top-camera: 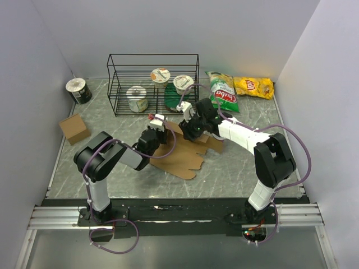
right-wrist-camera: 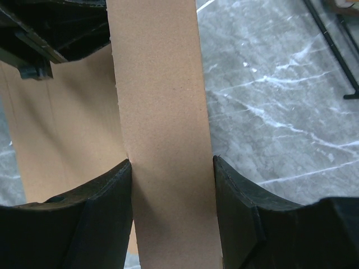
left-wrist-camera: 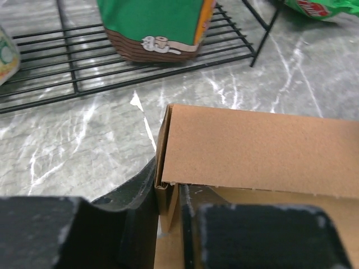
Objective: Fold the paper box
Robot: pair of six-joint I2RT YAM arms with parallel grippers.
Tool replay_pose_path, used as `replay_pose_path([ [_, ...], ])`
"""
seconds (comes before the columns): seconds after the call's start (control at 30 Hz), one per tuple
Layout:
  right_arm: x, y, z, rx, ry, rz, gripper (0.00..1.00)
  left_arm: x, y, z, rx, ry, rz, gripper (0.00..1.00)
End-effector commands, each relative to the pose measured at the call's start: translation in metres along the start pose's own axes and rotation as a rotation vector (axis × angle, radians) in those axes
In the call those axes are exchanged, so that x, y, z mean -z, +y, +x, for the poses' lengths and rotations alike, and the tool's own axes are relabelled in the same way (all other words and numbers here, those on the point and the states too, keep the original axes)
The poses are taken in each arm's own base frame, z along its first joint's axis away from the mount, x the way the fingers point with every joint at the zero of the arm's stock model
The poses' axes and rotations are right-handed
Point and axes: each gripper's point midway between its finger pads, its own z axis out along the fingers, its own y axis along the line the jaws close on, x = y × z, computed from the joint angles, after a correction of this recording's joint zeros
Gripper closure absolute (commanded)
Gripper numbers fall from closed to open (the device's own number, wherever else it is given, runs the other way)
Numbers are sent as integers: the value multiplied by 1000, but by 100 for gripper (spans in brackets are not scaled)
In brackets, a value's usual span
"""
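Paper box (top-camera: 182,159) lies long axis far-left to near-right, left claw (left-wrist-camera: 168,196) and right claw (right-wrist-camera: 171,179) each pinching a raised flap.

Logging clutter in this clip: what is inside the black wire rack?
Inside the wire rack: three lidded cups and a green pack. The right arm hides part of the pack, and anything behind it cannot be seen.
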Motion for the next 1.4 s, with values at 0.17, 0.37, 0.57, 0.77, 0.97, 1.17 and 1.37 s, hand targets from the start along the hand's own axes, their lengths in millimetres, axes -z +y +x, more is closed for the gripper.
replay_pose_path([
  [0.17, 2, 6, 3, -35, -10, -20, 57, -5, 38, 1, -43, 0, -252, 89],
  [0.37, 0, 8, 5, -35, -13, -29, 57, -7, 30, 3, -91, 8, -216, 83],
  [0.57, 0, 3, 7, -43, -3, -1, 53, -2, 16, -3, -62, 17, -146, 52],
  [0.77, 4, -1, 3, -37, -19, 27, 41, 10, 6, -14, -35, 32, -88, 28],
  [0.97, 11, -3, -4, -21, -49, 43, 19, 27, -7, -14, -50, 68, 10, 14],
  [1.17, 38, -5, -25, -17, -125, 95, 0, 34, -11, -8, -41, 115, 54, 9],
  [1.37, 88, -27, -32, -176, -160, 324, 0, 32, -13, -11, 41, 135, 134, 8],
])
